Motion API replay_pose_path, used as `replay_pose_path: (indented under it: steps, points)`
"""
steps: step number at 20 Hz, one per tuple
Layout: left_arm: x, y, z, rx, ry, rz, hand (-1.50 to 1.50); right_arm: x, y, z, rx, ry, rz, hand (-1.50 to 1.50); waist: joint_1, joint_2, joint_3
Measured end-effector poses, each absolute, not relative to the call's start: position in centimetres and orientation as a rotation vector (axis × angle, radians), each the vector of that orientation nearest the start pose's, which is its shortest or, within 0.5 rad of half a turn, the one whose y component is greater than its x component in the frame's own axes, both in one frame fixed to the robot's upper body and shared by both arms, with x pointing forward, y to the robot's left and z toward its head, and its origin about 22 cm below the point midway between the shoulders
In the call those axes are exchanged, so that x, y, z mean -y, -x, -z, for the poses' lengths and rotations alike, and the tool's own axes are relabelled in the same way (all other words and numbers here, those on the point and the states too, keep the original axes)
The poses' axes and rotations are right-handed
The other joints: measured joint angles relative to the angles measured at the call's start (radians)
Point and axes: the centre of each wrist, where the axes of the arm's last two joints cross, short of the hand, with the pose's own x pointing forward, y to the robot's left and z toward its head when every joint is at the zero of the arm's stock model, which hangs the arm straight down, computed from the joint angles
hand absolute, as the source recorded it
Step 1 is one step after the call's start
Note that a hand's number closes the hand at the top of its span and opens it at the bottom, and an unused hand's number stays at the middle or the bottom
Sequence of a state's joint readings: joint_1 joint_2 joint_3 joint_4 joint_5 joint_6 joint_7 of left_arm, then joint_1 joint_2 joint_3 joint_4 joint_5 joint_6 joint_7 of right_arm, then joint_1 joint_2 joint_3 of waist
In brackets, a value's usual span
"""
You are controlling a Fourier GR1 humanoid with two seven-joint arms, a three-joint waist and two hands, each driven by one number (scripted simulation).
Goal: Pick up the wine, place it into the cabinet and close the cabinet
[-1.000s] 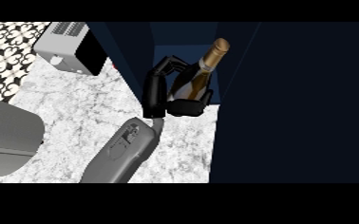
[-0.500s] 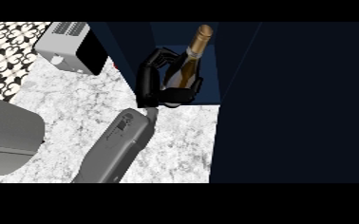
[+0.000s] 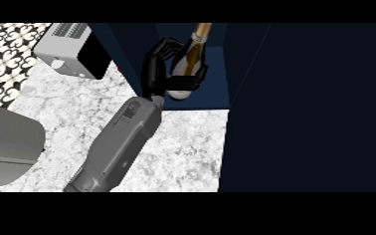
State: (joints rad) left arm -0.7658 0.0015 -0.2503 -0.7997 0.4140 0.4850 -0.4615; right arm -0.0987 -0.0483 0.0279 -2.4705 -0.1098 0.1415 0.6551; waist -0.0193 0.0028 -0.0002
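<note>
**Wine bottle held inside the cabinet opening**

From where I stand, one grey forearm point(image 3: 117, 144) runs up across the marbled counter point(image 3: 183, 149) from the lower edge, slanting toward the dark blue cabinet point(image 3: 213, 64). Which arm it is I would call the left, though only this one shows, so I cannot be sure. Its black left hand point(image 3: 158, 72) is inside the cabinet's open front, past the edge of the counter.

The wine bottle point(image 3: 187, 62) sits in that hand. The fingers point(image 3: 165, 47) curl round the bottle's left side up near its shoulder, and the thumb point(image 3: 187, 82) crosses the lower body as a dark band, so the bottle is clasped between them. The pale base pokes out below the thumb, just above the counter's edge, and the gold-brown neck rises clear of the fingers toward the top of the view. The bottle leans slightly, neck tipped to the right. Whether its base touches the cabinet floor I cannot tell.

To the right, a broad dark panel point(image 3: 301, 109) fills the view, apparently the cabinet's door or side. On the counter to the left stands a grey toaster point(image 3: 70, 52) with a black side, well apart from the hand, and a grey rounded shape point(image 3: 15, 149) shows at the left edge.
</note>
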Motion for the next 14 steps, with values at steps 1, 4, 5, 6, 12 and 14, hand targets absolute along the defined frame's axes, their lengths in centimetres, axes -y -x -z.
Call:
replay_pose_path:
  steps: [1, 4, 5, 6, 12, 14]
  points:
    - [-9.3, -38.4, -3.3, 1.853, 0.014, -0.088, 1.50, 22.1, -15.5, -20.3, 1.895, -0.144, -0.263, -1.50, 0.001, 0.000, 0.000]
    - [-9.3, -38.9, -3.2, 1.840, -0.004, -0.076, 1.50, 22.2, -15.6, -20.3, 1.895, -0.142, -0.256, -1.50, 0.001, -0.001, 0.000]
    - [-9.2, -39.2, -3.3, 1.837, -0.013, -0.075, 1.50, 22.0, -15.5, -20.1, 1.896, -0.162, -0.256, -1.50, -0.002, 0.000, 0.000]
    - [-9.1, -39.2, -3.2, 1.839, -0.017, -0.077, 1.50, 21.9, -15.5, -20.1, 1.893, -0.169, -0.261, -1.50, -0.003, -0.001, 0.000]
    - [-8.9, -40.9, -4.2, 1.876, -0.076, -0.075, 1.50, 21.9, -15.4, -19.9, 1.887, -0.178, -0.266, -1.50, -0.011, 0.002, 0.000]
    - [-9.1, -41.3, -4.1, 1.904, -0.097, -0.067, 1.50, 21.6, -15.4, -19.8, 1.888, -0.193, -0.271, -1.50, -0.014, 0.003, 0.000]
